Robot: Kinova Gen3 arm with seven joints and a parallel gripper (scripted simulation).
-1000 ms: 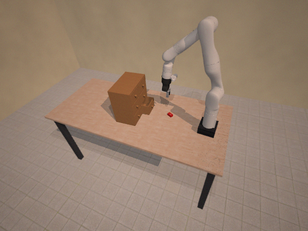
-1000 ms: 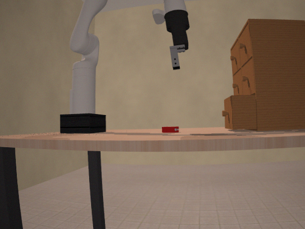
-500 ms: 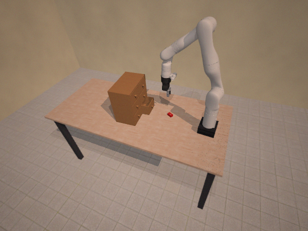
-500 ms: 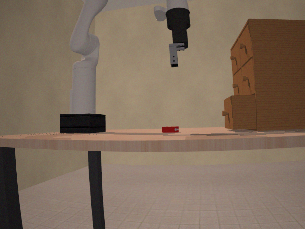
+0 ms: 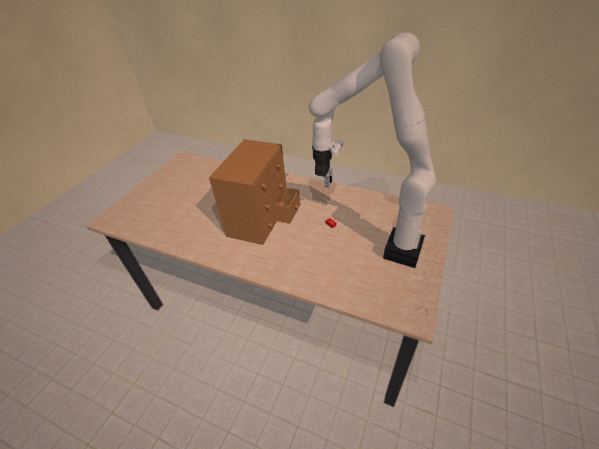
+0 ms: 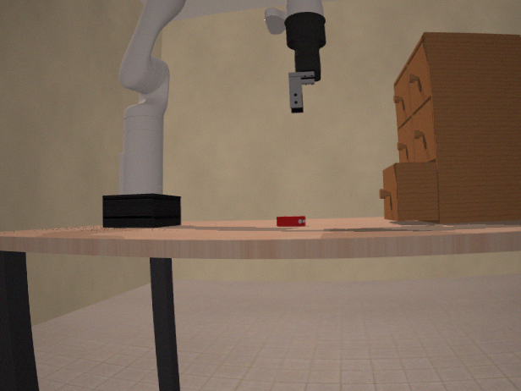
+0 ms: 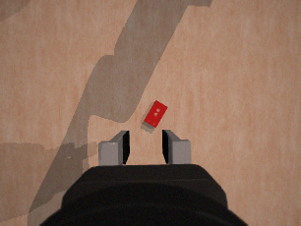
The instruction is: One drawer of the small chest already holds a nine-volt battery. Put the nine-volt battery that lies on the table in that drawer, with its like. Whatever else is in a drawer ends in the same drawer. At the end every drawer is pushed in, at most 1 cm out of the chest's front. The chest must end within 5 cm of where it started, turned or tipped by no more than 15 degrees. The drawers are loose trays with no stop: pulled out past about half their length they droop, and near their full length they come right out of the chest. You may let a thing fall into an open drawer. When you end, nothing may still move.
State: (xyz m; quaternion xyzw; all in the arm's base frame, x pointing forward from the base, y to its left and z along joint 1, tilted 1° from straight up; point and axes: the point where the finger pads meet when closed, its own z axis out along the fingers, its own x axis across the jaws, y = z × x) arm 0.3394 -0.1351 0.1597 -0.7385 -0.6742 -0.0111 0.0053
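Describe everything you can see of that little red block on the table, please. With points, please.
The red block (image 5: 331, 223) (image 6: 290, 221) (image 7: 155, 114), which the task suggests is the nine-volt battery, is a small, plain box, longer than wide. It lies flat on the table, with small pale marks on top and two round silvery studs, metallic-looking, at one end. It sits between the chest and the arm's base, touching neither. Only the tabletop touches it; the gripper's open fingers are above the table, clear of it.

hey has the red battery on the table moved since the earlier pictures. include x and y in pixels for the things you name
No, the red battery (image 5: 331, 223) (image 6: 291, 221) (image 7: 155, 114) lies at the same place relative to the robot's black base (image 5: 402, 259) (image 6: 141, 210).
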